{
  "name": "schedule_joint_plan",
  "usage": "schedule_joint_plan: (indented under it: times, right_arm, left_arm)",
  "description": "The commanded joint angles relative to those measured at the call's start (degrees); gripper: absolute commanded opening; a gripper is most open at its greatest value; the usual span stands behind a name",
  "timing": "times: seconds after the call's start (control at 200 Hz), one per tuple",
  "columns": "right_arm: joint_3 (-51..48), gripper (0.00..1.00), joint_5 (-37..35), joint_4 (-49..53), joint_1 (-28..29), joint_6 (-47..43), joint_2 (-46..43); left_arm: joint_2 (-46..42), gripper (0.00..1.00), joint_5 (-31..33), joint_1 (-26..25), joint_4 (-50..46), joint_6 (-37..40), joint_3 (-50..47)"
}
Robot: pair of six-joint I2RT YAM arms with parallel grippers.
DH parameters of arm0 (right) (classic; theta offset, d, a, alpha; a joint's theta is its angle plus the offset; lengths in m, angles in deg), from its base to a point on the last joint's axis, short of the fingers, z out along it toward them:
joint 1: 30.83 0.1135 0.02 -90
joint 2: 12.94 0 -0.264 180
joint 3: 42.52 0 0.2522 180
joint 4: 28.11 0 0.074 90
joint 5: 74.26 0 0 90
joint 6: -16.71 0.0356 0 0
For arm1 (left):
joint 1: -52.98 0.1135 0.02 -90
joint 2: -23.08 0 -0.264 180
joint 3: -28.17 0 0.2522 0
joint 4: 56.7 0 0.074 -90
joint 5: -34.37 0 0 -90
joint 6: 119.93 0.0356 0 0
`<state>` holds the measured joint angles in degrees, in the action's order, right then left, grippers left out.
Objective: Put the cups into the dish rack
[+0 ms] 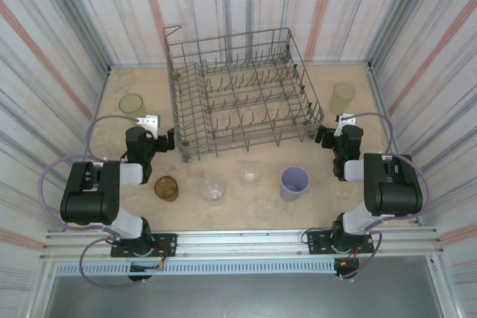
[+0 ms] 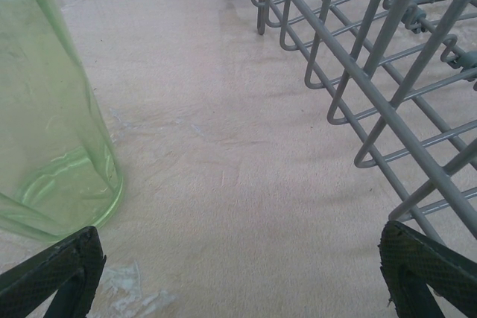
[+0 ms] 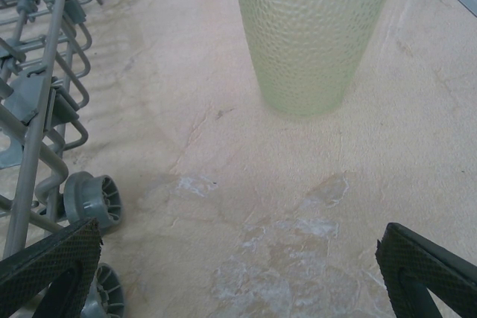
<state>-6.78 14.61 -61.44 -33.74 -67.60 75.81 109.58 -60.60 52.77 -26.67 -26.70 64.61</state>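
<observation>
The left claw (image 2: 238,273), spread wide and empty, has a green cup (image 2: 45,109) standing ahead to its left. The rack (image 1: 238,94) sits between. The right claw (image 3: 238,266), equally wide and empty, faces a dimpled cup (image 3: 317,27), upright, dead ahead.

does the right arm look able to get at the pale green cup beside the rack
Probably yes: the textured yellow-green cup stands upright straight ahead of its open jaws, with bare table between and the dish rack off to one side.

overhead; wrist close-ups beside dish rack (image 1: 188,109)
</observation>
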Motion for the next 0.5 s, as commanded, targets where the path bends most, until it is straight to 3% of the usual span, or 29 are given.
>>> schedule_joint_plan:
  times: [0.0, 0.14, 0.235, 0.346, 0.491]
  right_arm:
    - [0.3, 0.99, -2.6, -1.1, 1.8, -0.8, -0.7]
    - [-0.7, 0.99, -9.5, 0.3, 3.7, -1.0, -4.6]
    - [1.0, 0.99, -14.5, 8.1, 5.3, -0.1, -9.4]
    - [5.0, 0.99, -16.1, 20.6, 5.6, 4.5, -14.6]
    - [5.9, 0.99, -17.2, 24.8, 6.1, 7.1, -18.8]
  left_arm:
    - [0.0, 0.99, -1.1, 0.7, 1.2, 0.5, 1.0]
    - [-0.3, 0.99, -0.1, 0.7, 1.2, 0.2, 1.0]
    - [-1.7, 0.99, 3.0, 1.2, 0.1, -1.8, 0.8]
    - [-4.4, 0.99, 5.0, 0.8, -3.1, -2.2, 1.3]
    - [-9.2, 0.99, 12.1, -1.8, -9.2, -2.1, 2.4]
